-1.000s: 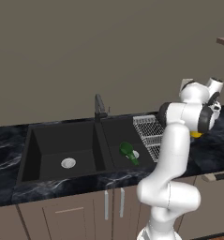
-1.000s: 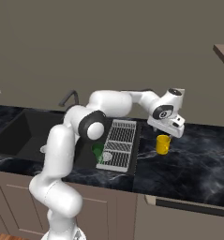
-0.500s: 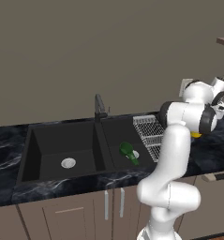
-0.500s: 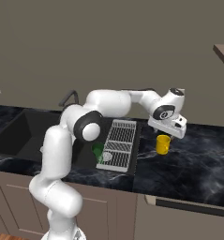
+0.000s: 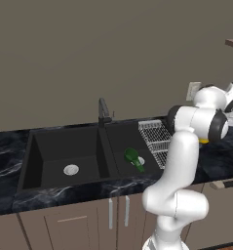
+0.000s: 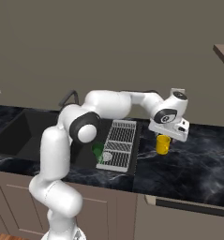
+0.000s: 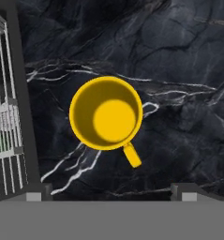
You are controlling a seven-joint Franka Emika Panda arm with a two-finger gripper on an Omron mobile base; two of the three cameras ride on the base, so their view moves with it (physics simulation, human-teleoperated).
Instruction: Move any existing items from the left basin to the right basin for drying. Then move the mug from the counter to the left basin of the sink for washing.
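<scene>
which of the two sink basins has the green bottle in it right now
The narrower right basin, the one with the wire rack. The green bottle lies by its drain; the wider left basin holds none.

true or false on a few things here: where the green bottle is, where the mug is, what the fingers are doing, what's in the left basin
1. The green bottle lies in the right basin. True.
2. The yellow mug is in the left basin. False: it stands upright on the counter, beside the wire rack.
3. The gripper hangs above the mug with open fingers, holding nothing. True.
4. The left basin holds a plate. False: just its drain shows in it.
5. The mug lies on its side. False: its opening faces up.
</scene>
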